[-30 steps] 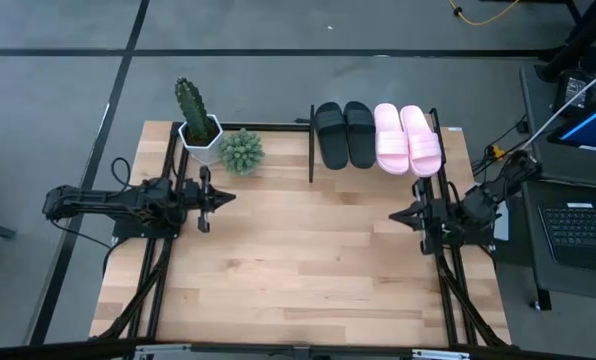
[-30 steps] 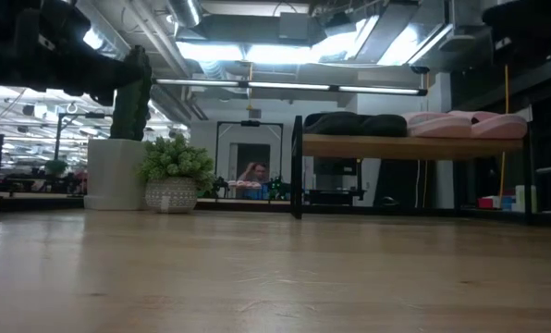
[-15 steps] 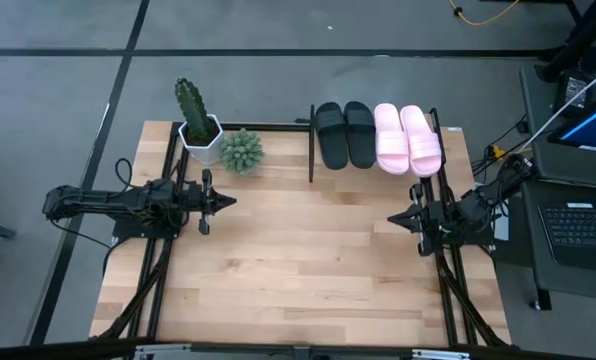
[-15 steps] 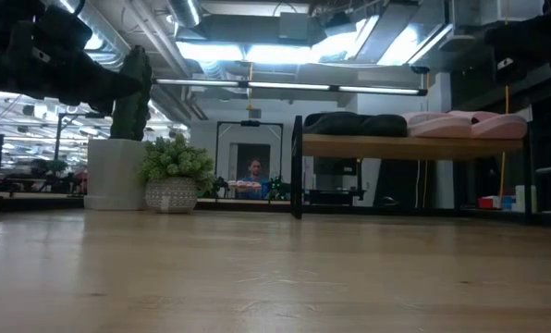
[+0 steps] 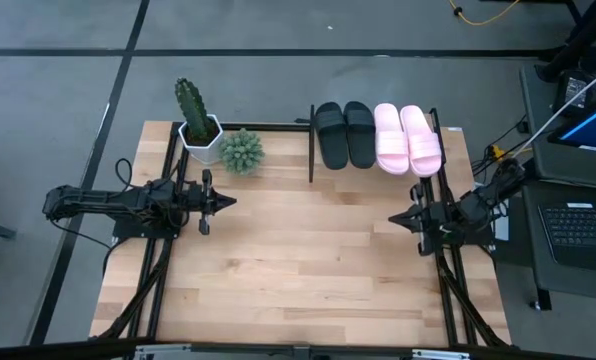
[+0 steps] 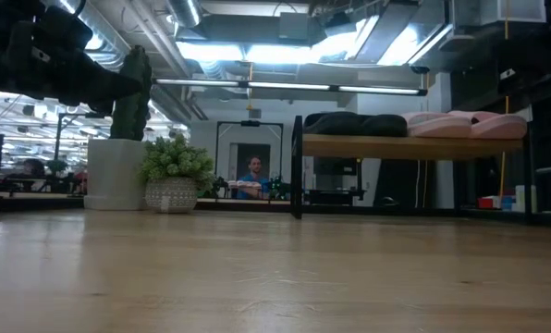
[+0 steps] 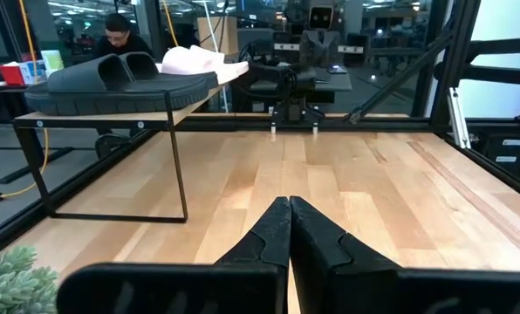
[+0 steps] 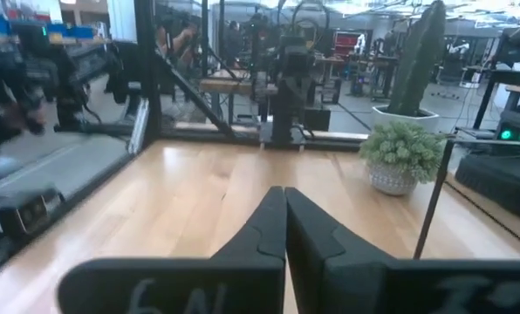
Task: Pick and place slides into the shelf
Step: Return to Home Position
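Two matte black slides (image 5: pixel 343 134) and two pale pink slides (image 5: pixel 408 138) lie side by side, soles down, on the board top of the shelf (image 5: pixel 311 150) at the table's far edge. In the low view the black pair (image 6: pixel 354 123) and the pink pair (image 6: pixel 465 123) sit on the shelf board (image 6: pixel 410 146). My left gripper (image 5: pixel 231 201) hovers shut over the table's left side; its own view shows the fingertips (image 7: pixel 289 205) together. My right gripper (image 5: pixel 392 217) hovers shut near the right side, just in front of the shelf; its fingertips (image 8: pixel 283 194) meet too.
A tall cactus in a white pot (image 5: pixel 196 118) and a small round green plant (image 5: pixel 241 150) stand at the far left corner. Black frame rails (image 5: pixel 158 270) run along both sides. A laptop (image 5: pixel 581 230) sits off the right edge. A person (image 6: pixel 253 176) shows far behind the table.
My right gripper has come down slightly. The slides and the shelf have stayed in place.
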Motion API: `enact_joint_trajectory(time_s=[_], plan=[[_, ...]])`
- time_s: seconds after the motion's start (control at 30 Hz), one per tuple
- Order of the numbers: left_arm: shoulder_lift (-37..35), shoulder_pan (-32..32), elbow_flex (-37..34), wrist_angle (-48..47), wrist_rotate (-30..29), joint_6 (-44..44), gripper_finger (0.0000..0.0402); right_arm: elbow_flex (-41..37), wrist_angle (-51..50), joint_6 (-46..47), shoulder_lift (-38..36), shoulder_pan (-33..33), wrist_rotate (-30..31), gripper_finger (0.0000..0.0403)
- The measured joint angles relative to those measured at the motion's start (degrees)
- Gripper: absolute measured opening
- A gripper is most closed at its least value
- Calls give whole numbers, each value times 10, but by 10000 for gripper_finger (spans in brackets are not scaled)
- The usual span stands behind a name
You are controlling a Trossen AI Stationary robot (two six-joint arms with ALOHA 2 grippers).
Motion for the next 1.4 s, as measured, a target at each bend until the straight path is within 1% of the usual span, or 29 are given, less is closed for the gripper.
enact_joint_trajectory(time_s=[0.1,0.13,0.2,0.33,0.5,0.67,0.8,0.87,0.97,1.07,1.13,1.2,1.3,1.4], plan=[[0,0,0,0,0,0,0,-30,20,-8,0,0,2,3],[0,0,0,0,0,0,0,-36,42,-12,1,0,1,3],[0,0,0,0,0,0,0,-41,61,-28,2,-1,-2,3],[0,0,0,2,-2,2,0,-41,59,-40,0,-4,-3,3],[0,0,0,3,-2,2,0,-42,57,-26,1,-7,-49,3],[0,0,0,3,-2,2,0,-51,79,-70,1,-7,-96,3],[0,0,0,3,-2,2,0,-51,79,-75,1,-7,-98,3],[0,0,0,3,-2,2,0,-51,80,-92,1,-11,-98,3],[0,0,0,3,-2,2,0,-51,81,-104,1,-37,-98,3],[0,0,0,3,-2,2,0,-51,81,-104,1,-83,-98,3],[0,0,0,3,-2,2,0,-51,80,-102,1,-116,-109,3],[0,0,0,3,-2,2,0,-51,80,-100,1,-147,-145,3],[0,0,0,3,-2,2,0,-51,82,-100,1,-186,-221,3],[0,0,0,3,-2,2,0,-51,86,-93,1,-216,-254,3]])
